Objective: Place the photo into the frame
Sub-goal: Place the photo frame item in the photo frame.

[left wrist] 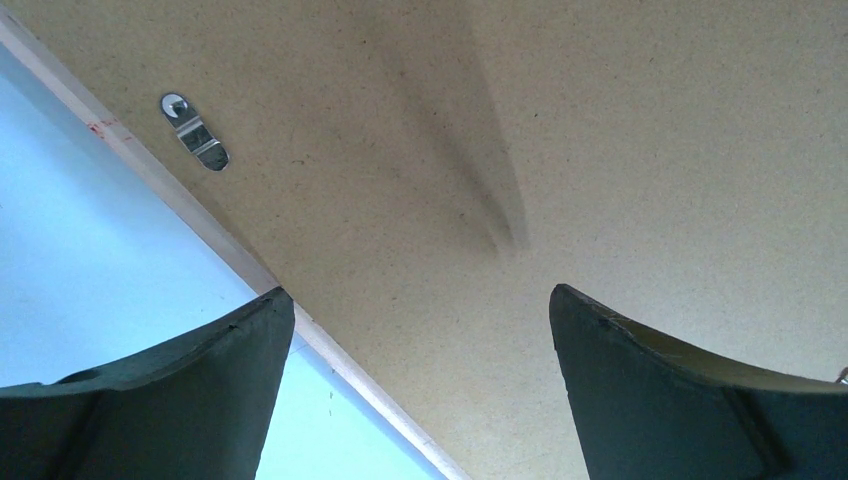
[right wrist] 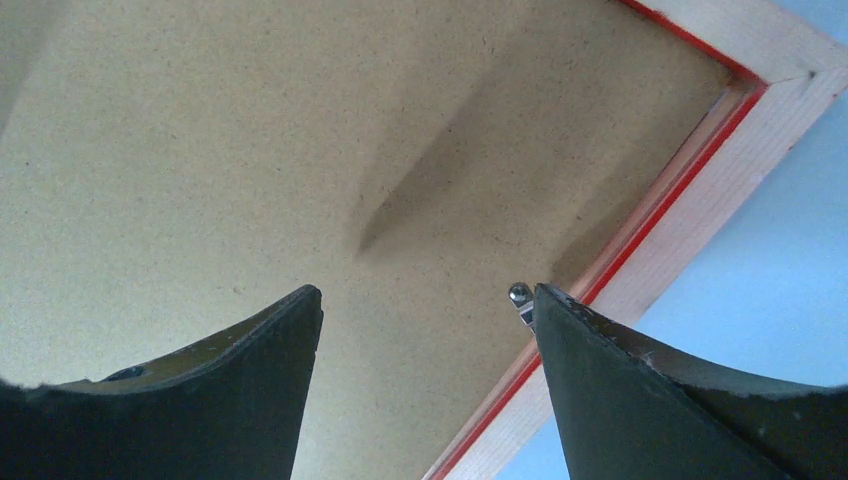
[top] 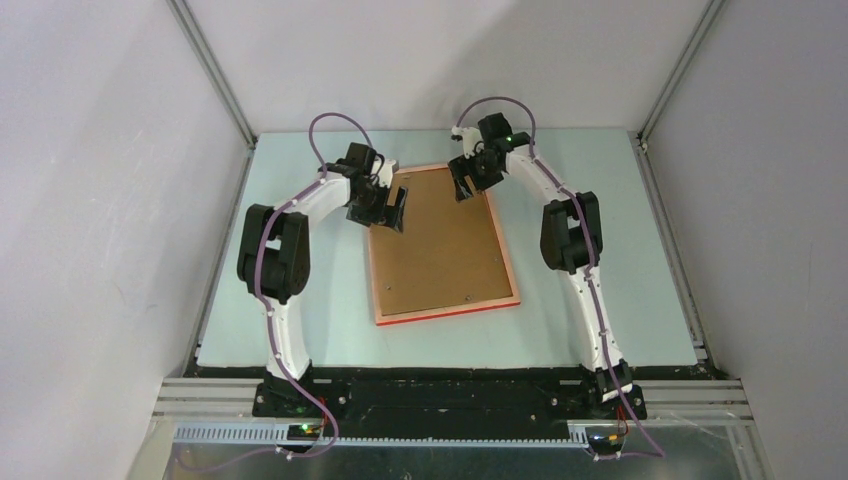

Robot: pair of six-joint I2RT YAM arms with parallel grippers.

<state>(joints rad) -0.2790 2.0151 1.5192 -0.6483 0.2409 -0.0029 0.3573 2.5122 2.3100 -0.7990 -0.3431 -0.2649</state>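
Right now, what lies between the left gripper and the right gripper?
Just bare brown backing board, seated in the frame. The top view shows it between the left gripper and right gripper.

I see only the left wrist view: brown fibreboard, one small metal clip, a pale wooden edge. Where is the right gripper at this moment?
Observer: The right gripper hangs open over the far right corner of the thin rectangular frame, above the brown backing board.
Operator: Is the colourful paper photo visible anywhere?
Observer: No view shows it; the board fills the frame.
Operator: Which corner is my left gripper at?
Observer: The left gripper hangs open at the far left corner of the frame.
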